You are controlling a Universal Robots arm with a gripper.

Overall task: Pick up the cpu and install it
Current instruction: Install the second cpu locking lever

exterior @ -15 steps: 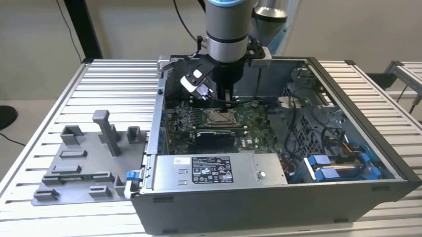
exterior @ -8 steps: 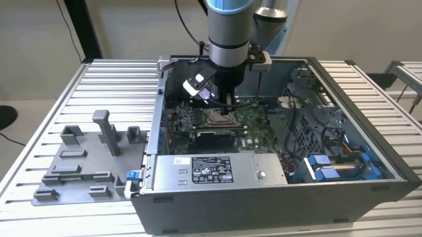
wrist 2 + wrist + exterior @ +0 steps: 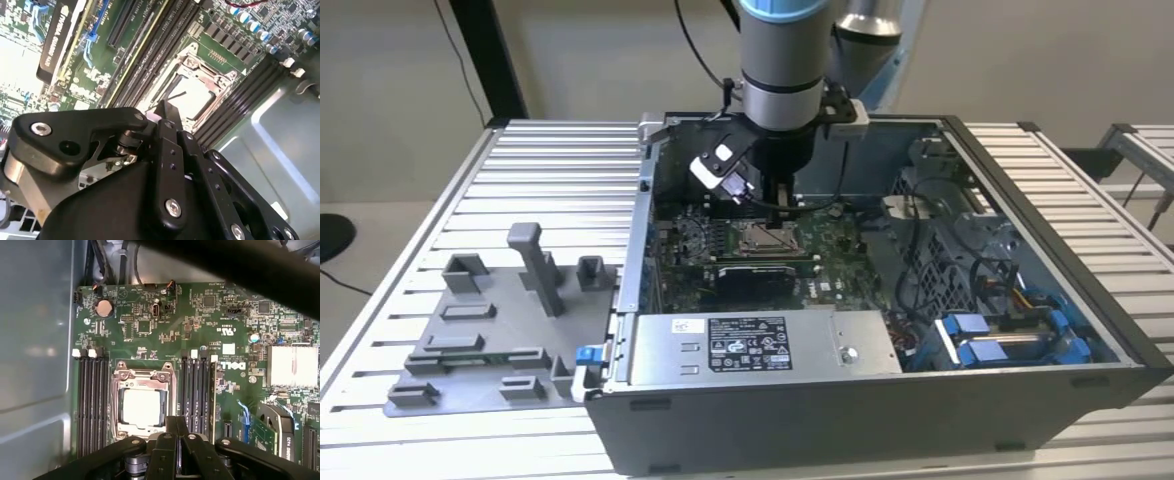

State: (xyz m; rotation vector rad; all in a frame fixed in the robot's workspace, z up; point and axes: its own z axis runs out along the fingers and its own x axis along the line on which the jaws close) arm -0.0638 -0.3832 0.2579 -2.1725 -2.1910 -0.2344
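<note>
Grey metal slats make up the big table [image 3: 547, 160]. On it lies the open computer case [image 3: 1067, 200], and the arm [image 3: 781, 70] reaches down into it. The green board [image 3: 150, 305] covers the case floor. The grey tray [image 3: 467, 340] with posts sits beside the case, on the exterior view's left. The gripper [image 3: 179, 432] hangs just above the socket [image 3: 118, 382], its fingers [image 3: 172, 426] pressed together with nothing between them. The cpu [image 3: 142, 407] lies flat inside the socket's metal frame. The gripper hides its near edge. Dark memory slots [image 3: 92, 400] stand close on both sides of the socket.
</note>
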